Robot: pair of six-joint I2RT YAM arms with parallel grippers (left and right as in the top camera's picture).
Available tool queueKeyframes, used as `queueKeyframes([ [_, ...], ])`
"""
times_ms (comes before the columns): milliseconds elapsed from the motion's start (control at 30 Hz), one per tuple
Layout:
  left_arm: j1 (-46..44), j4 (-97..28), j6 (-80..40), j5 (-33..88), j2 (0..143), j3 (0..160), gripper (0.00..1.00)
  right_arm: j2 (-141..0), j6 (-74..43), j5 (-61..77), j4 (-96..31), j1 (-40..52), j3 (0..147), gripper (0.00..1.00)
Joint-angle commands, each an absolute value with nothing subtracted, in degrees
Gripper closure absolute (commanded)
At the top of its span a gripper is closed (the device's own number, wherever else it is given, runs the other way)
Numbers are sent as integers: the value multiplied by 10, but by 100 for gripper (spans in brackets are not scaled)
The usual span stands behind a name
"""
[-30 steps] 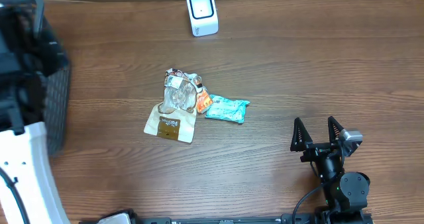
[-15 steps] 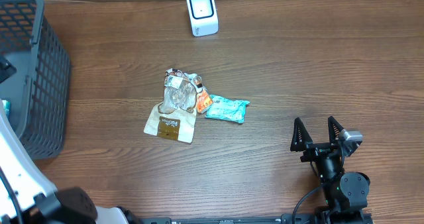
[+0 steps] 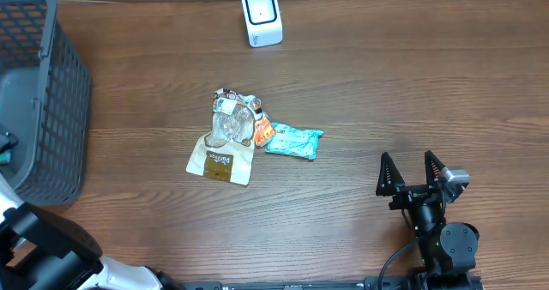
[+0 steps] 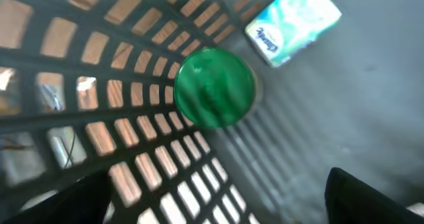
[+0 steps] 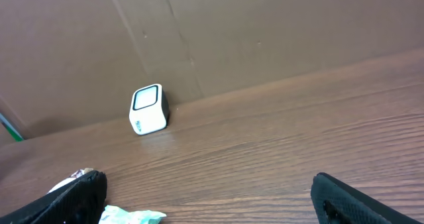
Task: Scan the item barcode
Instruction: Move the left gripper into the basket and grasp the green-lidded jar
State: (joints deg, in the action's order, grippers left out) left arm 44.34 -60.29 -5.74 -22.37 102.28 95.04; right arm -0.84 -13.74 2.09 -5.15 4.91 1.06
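The white barcode scanner (image 3: 261, 15) stands at the table's far edge, and it shows as the scanner (image 5: 148, 109) in the right wrist view. Mid-table lies a small pile: a brown packet (image 3: 221, 163), a clear bag (image 3: 233, 123), an orange item (image 3: 263, 133) and a teal packet (image 3: 294, 141). My right gripper (image 3: 413, 172) is open near the front right, well apart from the pile. My left gripper (image 4: 218, 204) is open inside the grey basket (image 4: 99, 85), above a round green lid (image 4: 214, 88) and a teal-and-white pack (image 4: 293, 24), with nothing between its fingers.
The grey mesh basket (image 3: 73, 110) fills the left edge of the table. The left arm's white body (image 3: 43, 256) crosses the front left corner. A cardboard wall (image 5: 265, 32) rises behind the scanner.
The left arm has lowered its gripper into the basket, and more of the basket now shows from overhead. The pile, the scanner and the right arm have not moved.
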Motion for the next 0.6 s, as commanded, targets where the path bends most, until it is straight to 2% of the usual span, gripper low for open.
queueKeyframes([
  [0,453,-562,-18,-222,1025,898,9,-2,-136,13,-48,51,4,0],
  [133,457,-487,73,-185,1030,851,0,-2,-136,13,-48,51,4,0],
  [567,472,-405,101,-181,1071,846,2,-2,-136,13,-48,51,4,0],
])
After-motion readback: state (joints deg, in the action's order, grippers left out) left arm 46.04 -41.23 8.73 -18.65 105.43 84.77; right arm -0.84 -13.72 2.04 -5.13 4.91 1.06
